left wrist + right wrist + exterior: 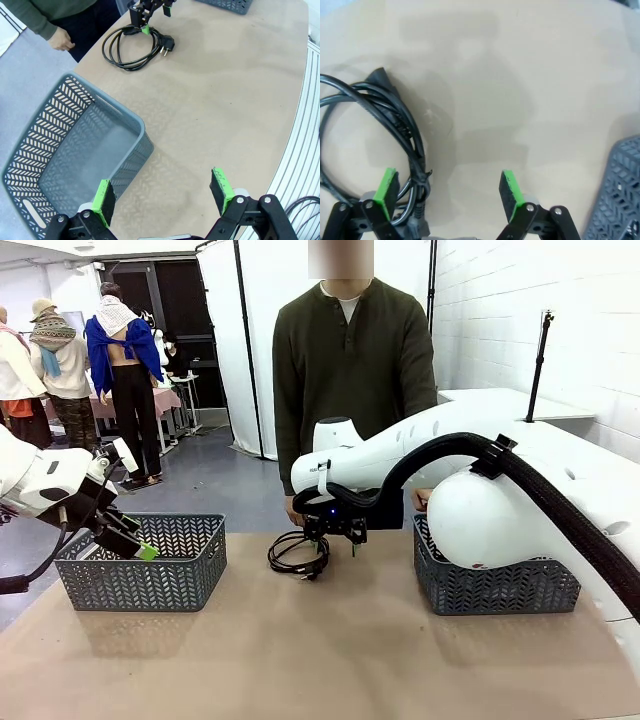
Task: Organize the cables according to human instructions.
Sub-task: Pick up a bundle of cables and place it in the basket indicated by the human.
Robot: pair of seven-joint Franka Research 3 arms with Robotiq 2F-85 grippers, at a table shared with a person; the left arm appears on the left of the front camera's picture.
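Hovering right hand [338,537]: wide, holding nothing, over coiled cable [297,552] near counter's [320,660] far edge.
Left hand [162,196]: wide, empty, above table beside left basket [60,150].

White brick wall [520,310], grey floor [215,485].

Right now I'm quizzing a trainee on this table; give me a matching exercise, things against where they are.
1. cable
2. left basket
3. right basket
4. left gripper

a. under the right arm's white elbow
b. above the table beside a basket, open
c. far edge, by the right gripper
d. next to the left arm

Pairs: 1-c, 2-d, 3-a, 4-b
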